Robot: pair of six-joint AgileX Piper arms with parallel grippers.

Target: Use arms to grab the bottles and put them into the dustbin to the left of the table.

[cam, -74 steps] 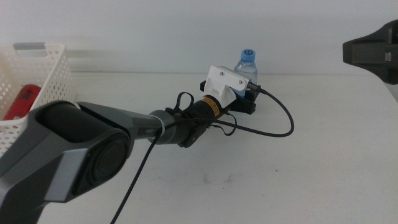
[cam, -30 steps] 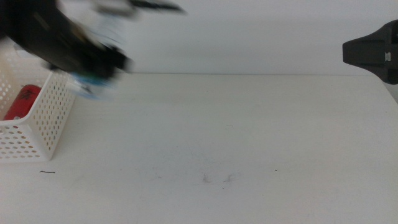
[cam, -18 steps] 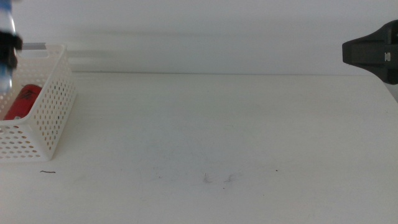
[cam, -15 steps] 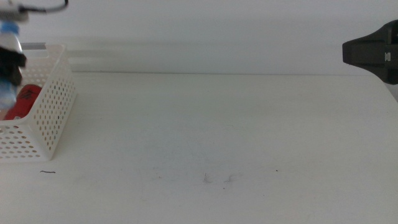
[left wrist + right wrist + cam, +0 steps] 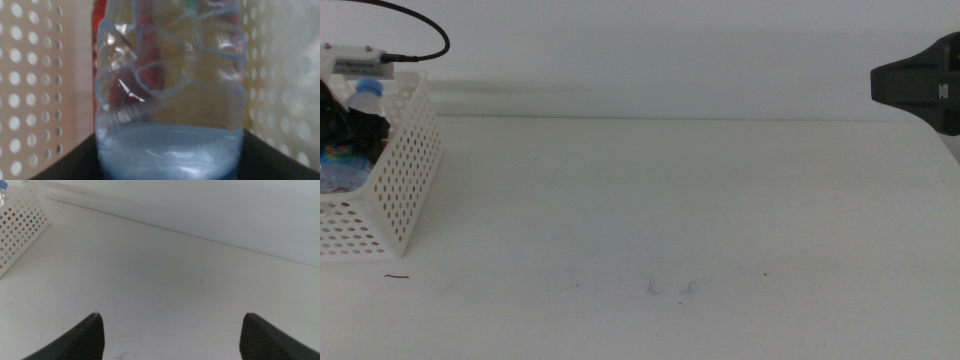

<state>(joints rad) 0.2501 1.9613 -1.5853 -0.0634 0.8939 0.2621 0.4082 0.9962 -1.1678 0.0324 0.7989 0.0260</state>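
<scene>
The white perforated dustbin (image 5: 405,180) stands at the table's left edge. My left gripper (image 5: 338,115), with its white wrist box (image 5: 355,62), is down inside the dustbin. It is shut on the clear water bottle (image 5: 360,100), whose blue cap points up. In the left wrist view the bottle (image 5: 170,90) fills the space between my jaws. The red soda can (image 5: 100,30) lies behind it, between the dustbin walls (image 5: 30,75). The yellow tea bottle does not show clearly. My right gripper (image 5: 920,85) hangs open at the right, above the table (image 5: 670,200).
A black cable (image 5: 415,25) loops over the dustbin from the left wrist. The right wrist view shows bare white tabletop (image 5: 165,280) and a corner of the dustbin (image 5: 20,222). Small dark scuff marks (image 5: 670,287) lie near the table's front.
My left arm has swung the water bottle from the table's back middle to the left and lowered it into the dustbin. The right gripper has not moved.
</scene>
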